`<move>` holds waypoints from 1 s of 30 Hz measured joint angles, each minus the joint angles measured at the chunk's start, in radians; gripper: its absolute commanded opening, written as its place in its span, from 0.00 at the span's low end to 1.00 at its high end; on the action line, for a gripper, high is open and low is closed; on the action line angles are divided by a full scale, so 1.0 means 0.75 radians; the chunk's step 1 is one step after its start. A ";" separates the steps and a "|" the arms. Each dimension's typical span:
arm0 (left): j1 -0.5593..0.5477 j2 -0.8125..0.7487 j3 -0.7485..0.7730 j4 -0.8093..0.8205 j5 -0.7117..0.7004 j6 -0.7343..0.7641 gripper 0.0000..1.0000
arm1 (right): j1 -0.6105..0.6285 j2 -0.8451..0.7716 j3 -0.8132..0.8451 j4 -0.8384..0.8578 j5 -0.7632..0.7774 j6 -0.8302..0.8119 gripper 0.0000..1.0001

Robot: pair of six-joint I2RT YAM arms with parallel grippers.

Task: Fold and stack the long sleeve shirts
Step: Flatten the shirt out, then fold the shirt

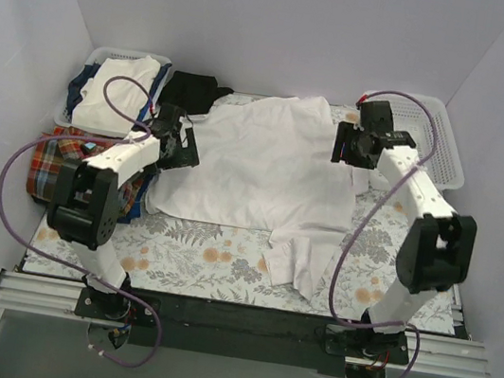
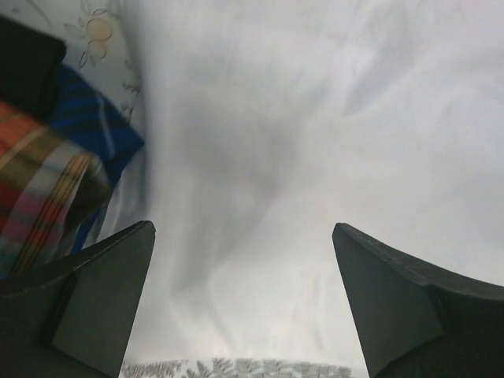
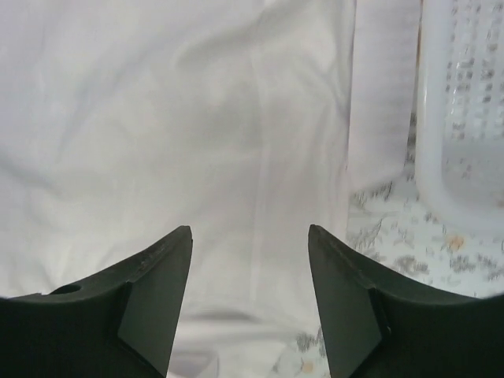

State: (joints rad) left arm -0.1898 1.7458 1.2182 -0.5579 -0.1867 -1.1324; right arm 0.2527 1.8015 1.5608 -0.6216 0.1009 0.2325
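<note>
White shirt (image 1: 265, 167) lies spread on the floral surface (image 1: 193, 256); plaid shirt (image 1: 56, 153) is bunched at the surface's left edge. Left pincer (image 2: 244, 228) stands wide and right pincer (image 3: 250, 230) part open, both empty over opposite sides of the white shirt. Recommended: seat each fabric edge fully between the jaws and lift both sides evenly. No legible labels or writing.
</note>
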 measured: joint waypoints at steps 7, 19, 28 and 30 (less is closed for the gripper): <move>0.000 -0.324 -0.204 -0.045 0.080 -0.019 0.98 | 0.152 -0.512 -0.620 0.002 -0.066 0.067 0.71; 0.000 -0.375 -0.486 -0.095 0.122 -0.131 0.95 | 0.233 -0.642 -1.059 -0.038 -0.104 0.177 0.72; 0.000 -0.355 -0.522 -0.084 0.098 -0.151 0.94 | 0.258 -0.506 -1.080 0.049 -0.099 0.186 0.60; 0.000 -0.336 -0.522 -0.080 0.087 -0.151 0.93 | 0.276 -0.461 -1.045 0.052 -0.090 0.186 0.29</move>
State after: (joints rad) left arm -0.1898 1.4937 0.8265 -0.6182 -0.1215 -1.2453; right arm 0.4599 1.4559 0.7773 -0.5823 0.0334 0.3721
